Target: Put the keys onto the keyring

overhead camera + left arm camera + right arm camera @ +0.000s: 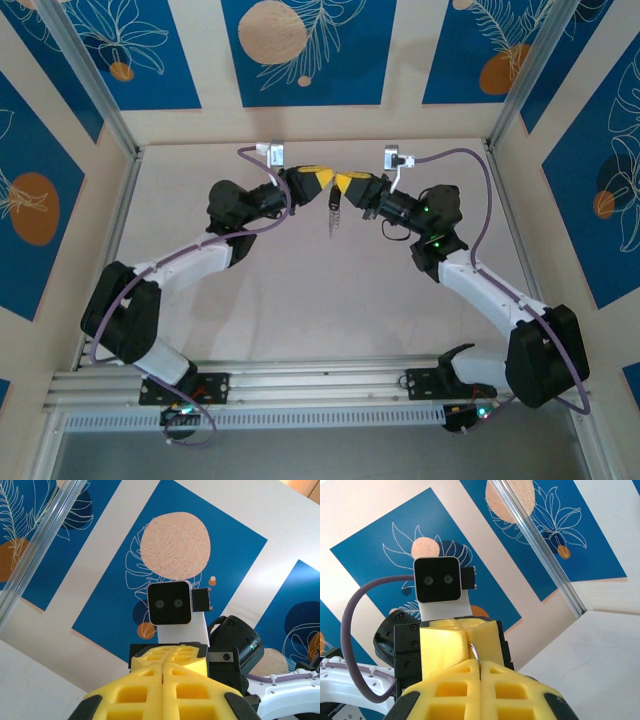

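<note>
Grey keyring (474, 651): 1 | left hand (322, 180): closed | right hand (343, 184): pinching keyring

Top view high, downward; wrist views close, upward, toward right wrist camera (170, 603) and left wrist camera (437, 580).

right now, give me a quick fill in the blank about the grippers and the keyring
The left gripper and right gripper meet tip to ___. Both are ___. The keyring, a thin metal loop, pokes out between fingers coloured ___.
Missing words: tip; shut; yellow
</note>
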Controlling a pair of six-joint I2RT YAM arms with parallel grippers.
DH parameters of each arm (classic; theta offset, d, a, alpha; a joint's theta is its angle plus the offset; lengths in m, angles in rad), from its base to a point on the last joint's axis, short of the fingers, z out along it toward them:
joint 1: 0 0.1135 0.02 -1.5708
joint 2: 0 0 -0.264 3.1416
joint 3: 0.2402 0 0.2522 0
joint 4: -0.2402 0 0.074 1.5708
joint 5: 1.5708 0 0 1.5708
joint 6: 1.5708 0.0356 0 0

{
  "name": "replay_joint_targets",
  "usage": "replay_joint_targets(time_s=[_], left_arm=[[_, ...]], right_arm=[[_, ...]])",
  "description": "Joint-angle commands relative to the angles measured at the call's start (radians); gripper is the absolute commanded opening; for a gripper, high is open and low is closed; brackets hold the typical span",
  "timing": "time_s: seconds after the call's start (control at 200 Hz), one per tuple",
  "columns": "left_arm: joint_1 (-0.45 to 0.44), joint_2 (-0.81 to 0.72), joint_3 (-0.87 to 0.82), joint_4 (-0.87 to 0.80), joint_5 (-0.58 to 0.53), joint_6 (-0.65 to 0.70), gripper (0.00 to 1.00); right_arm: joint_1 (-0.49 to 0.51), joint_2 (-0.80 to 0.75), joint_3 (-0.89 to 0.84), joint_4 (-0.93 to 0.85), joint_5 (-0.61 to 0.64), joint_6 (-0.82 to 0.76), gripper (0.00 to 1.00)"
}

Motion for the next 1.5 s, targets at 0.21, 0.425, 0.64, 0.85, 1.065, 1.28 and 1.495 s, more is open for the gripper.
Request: replay_joint_targets(time_s=[0.21,0.425,0.64,0.85,1.065,1.28,1.495], left_arm=[[-0.014,0.010,0.043,0.020,0.070,0.007,0.02],[0.031,-0.015,0.074,-0.110,0.131,0.076,0.33],[0.090,-0.047,0.148,-0.380,0.212,0.253,0.42],[0.139,-0.034,0.265,-0.690,0.273,0.461,0.44],[0.141,0.049,0.446,-1.052,0.297,0.706,0.44],[0.142,0.158,0.613,-1.285,0.322,0.847,0.36],[0.141,0.240,0.742,-1.445,0.332,0.942,0.32]], right_arm=[[-0.042,0.059,0.094,-0.069,-0.138,-0.033,0.00],[-0.104,0.073,0.175,-0.241,-0.286,-0.141,0.00],[-0.149,0.109,0.274,-0.450,-0.397,-0.287,0.00],[-0.191,0.178,0.348,-0.559,-0.476,-0.361,0.00],[-0.207,0.257,0.430,-0.657,-0.564,-0.421,0.00],[-0.208,0.317,0.492,-0.733,-0.582,-0.466,0.00],[-0.203,0.355,0.526,-0.745,-0.591,-0.468,0.00]])
